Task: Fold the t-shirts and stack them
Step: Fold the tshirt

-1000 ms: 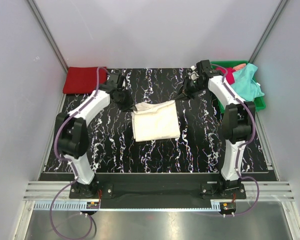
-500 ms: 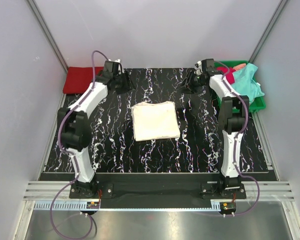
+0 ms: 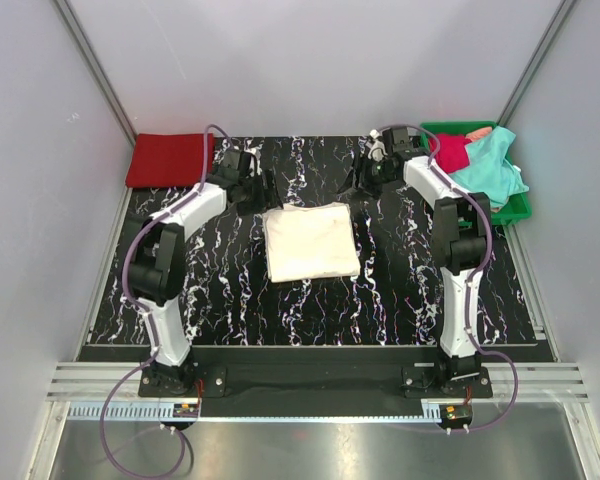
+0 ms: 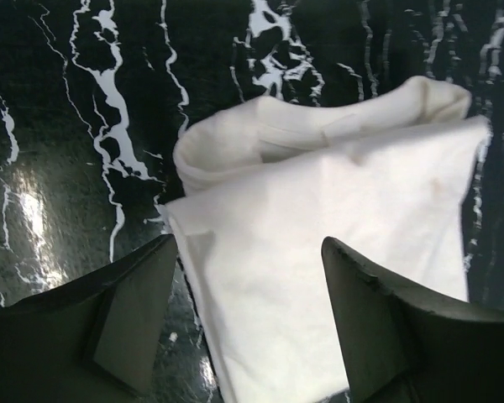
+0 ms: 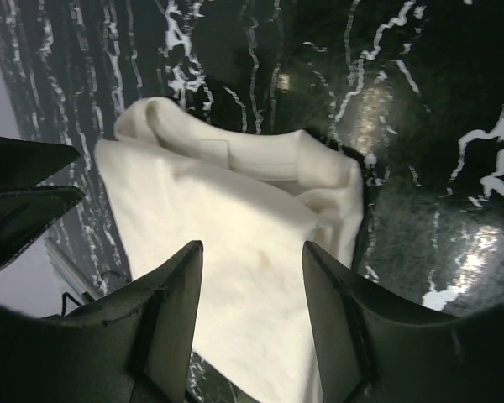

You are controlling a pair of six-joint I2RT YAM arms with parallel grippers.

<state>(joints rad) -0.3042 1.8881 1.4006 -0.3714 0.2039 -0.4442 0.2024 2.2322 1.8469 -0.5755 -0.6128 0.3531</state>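
Leave the folded cream-white t-shirt (image 3: 311,241) lying flat in the middle of the table (image 3: 400,300) and bring the left gripper (image 4: 249,252) and right gripper (image 5: 250,252), both spread open and empty just past its far edge, down and in to take hold of that edge again.

The cream-white cloth t-shirt (image 3: 311,241) lies mid-frame on the black marbled bench (image 3: 230,300). The red cloth t-shirt (image 3: 168,160) lies upper left. The green plastic tray (image 3: 458,127), upper right, holds the teal t-shirt (image 3: 490,165) and the crimson t-shirt (image 3: 450,152).

Colours on my feed
I see a cream-white t-shirt (image 3: 311,241), red t-shirt (image 3: 168,160), teal t-shirt (image 3: 490,166), crimson t-shirt (image 3: 450,152), green tray (image 3: 518,207), black table (image 3: 220,290) veined white.
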